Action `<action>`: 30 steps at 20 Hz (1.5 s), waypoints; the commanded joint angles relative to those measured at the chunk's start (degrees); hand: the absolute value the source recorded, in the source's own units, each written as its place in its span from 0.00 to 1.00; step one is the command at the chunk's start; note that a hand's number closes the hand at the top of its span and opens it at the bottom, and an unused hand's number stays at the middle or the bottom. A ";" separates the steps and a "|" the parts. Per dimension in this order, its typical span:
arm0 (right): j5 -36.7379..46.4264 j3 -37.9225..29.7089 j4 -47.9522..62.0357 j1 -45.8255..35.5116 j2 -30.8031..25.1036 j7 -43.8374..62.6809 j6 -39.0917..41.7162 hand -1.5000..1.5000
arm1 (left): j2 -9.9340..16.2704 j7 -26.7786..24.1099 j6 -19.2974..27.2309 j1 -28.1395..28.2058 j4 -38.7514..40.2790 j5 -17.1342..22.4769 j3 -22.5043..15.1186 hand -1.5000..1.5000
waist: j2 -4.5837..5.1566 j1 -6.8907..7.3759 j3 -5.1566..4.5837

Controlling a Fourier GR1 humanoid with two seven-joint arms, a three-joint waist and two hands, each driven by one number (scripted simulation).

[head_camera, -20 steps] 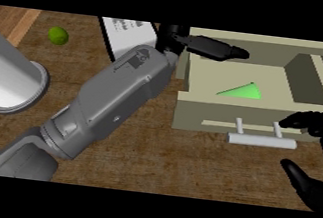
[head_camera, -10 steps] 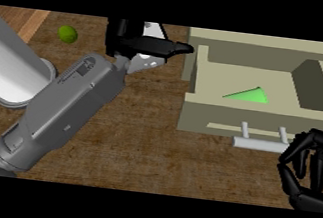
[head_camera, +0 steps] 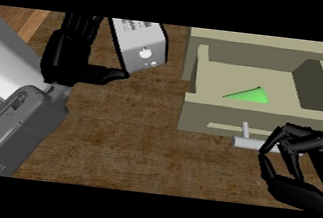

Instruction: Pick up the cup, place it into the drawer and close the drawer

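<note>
The green cup [head_camera: 248,95] lies inside the open beige drawer [head_camera: 215,119]. The right robot hand [head_camera: 303,165], fingers curled and empty, is beside the stiff grey handle [head_camera: 248,142], a good hold. The left robot hand [head_camera: 70,58] is relaxed.

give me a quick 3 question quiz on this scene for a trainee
1. True or false: the drawer stands open.
2. What lies inside the drawer? A) a green thing B) a spoon C) a red plate
3. Which hand is at the drawer's handle?

Key:
1. True.
2. A: the green thing lies on the drawer's floor.
3. The right hand, fingers curled by the handle; the left hand is apart from the drawer, beside the grey box.
</note>
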 commanded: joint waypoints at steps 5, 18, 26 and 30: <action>22.99 9.79 4.97 -1.29 -5.41 -9.21 -1.42 1.00 | 4.63 -1.06 -4.86 12.83 -9.68 1.12 1.61 0.00 | 0.11 0.60 0.01; 40.09 13.61 37.14 -14.46 0.54 -16.68 -13.23 0.00 | 8.85 -1.99 -14.30 27.13 -13.85 0.71 11.21 0.00 | 0.37 -0.66 0.02; 43.47 10.44 57.16 -24.17 2.95 -23.28 -16.27 0.00 | 8.02 -1.84 -23.81 28.22 -9.86 0.29 18.10 0.00 | 0.41 -1.08 0.01; 42.97 5.77 74.05 -33.70 3.59 -29.25 -20.77 0.00 | 6.30 -1.31 -23.64 28.66 -10.18 -0.91 16.73 0.00 | 0.62 -0.46 0.05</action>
